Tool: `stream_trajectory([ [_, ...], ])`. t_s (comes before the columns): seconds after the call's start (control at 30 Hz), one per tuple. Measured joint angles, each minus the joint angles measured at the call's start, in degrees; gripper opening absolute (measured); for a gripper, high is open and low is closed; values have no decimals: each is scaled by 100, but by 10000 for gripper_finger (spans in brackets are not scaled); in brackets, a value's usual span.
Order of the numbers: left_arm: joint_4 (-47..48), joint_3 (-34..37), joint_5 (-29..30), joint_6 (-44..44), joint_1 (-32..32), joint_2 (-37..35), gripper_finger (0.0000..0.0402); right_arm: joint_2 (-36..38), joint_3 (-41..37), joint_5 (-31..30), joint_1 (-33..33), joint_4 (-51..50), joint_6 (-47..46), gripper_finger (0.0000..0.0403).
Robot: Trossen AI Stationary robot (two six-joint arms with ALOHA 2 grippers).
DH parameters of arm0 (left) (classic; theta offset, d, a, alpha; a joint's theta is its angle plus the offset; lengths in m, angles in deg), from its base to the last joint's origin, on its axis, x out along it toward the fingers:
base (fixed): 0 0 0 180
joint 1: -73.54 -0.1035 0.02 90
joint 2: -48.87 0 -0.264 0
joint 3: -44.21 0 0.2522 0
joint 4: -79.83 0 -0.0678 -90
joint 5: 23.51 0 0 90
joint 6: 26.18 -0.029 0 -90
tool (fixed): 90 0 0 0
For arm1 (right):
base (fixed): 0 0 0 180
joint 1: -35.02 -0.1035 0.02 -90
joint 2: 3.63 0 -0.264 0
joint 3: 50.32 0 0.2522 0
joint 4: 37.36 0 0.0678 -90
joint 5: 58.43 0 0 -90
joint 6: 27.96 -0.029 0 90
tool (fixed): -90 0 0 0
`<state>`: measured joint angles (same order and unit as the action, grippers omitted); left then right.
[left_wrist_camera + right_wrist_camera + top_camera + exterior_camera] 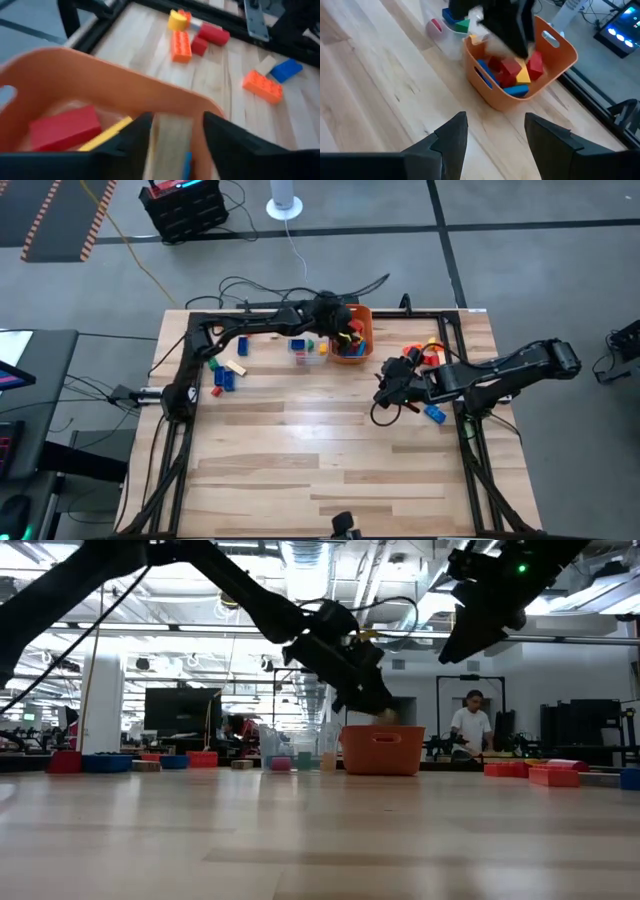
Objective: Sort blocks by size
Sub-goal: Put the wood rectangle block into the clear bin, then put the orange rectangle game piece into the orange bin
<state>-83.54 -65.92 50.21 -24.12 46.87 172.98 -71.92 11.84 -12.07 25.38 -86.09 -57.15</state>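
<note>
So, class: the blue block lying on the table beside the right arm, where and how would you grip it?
Pinch the blue block across its narrow width at mid-length, coming straight down from above. It lies flat and slanted on the table, right beside a wooden block and an orange brick, so its long sides may not both be free; turn the grip square to them.

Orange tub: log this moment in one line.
left gripper: over orange tub, wooden block between fingers | right gripper: open, empty, hovering right of tub

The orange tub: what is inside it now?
Inside the orange tub lie red, blue and yellow blocks. The left gripper above covers part, so a full count is impossible.
</note>
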Motion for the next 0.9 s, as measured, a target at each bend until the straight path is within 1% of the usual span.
stream_trajectory([
  [0.1, 98, -36, -5, -135, 12, -53, 241, 1, 0, -3, -149, -173, -186, 226],
  [0.2, 501, -38, -93, -365, 20, -324, 271, 13, 0, -45, -278, -625, -639, 226],
  [0.27, 735, 18, -142, -589, 92, -568, 276, 15, 0, -63, -348, -1003, -1062, 226],
  [0.37, 811, 358, -84, -881, 346, -1015, 270, -18, 0, -59, -379, -1504, -1764, 226],
  [0.5, 764, 1151, 423, -1180, 766, -1656, 255, -37, 0, 161, -215, -2027, -2285, 226],
  [0.57, 632, 1676, 596, -1204, 950, -2050, 249, -36, 0, 501, -83, -2110, -2182, 226],
  [0.7, 154, 2811, 634, -909, 1285, -2877, 243, -37, -14, 1619, 145, -2106, -1604, 226],
  [0.77, -132, 3377, 765, -719, 1458, -3263, 243, -37, -110, 1983, 198, -2115, -1436, 226],
  [0.9, -639, 4265, 1218, -427, 1802, -3970, 243, -39, -485, 2571, 323, -2149, -1714, 230],
])
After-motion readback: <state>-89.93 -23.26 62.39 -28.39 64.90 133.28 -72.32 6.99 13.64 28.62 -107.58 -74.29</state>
